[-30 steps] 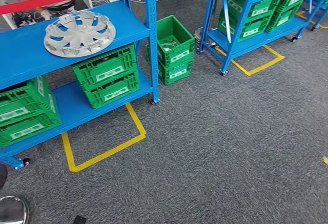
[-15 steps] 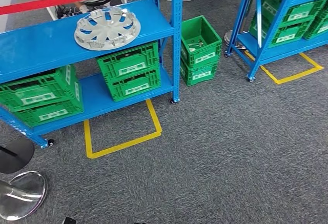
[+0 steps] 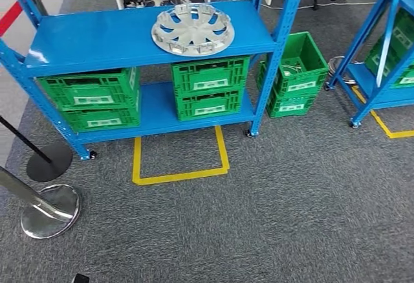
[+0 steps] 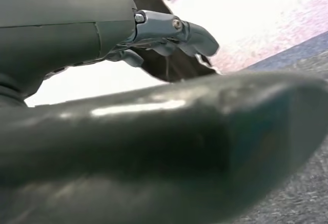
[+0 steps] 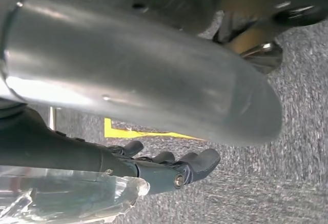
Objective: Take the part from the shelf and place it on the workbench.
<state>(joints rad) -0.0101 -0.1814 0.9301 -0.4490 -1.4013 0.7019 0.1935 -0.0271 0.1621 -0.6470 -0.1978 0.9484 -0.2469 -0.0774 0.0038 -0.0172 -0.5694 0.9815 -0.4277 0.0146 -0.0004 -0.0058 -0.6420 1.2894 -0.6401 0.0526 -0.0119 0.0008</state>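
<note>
On the top blue metal shelf [image 3: 98, 40] lies a round silver spoked wheel cover [image 3: 193, 29], above green plastic crates [image 3: 209, 89]. Left hand [image 4: 170, 34] and right hand [image 5: 170, 170] hold nothing, fingers loosely extended.

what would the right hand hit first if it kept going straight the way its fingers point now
Most likely the grey carpet floor. In the right wrist view the right hand holds nothing, and its fingers point over bare carpet past a yellow floor tape line. Depth is unclear.

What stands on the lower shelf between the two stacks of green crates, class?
Nothing: in the head view the left crate stack and the middle crate stack are parted by bare blue lower shelf.
</note>
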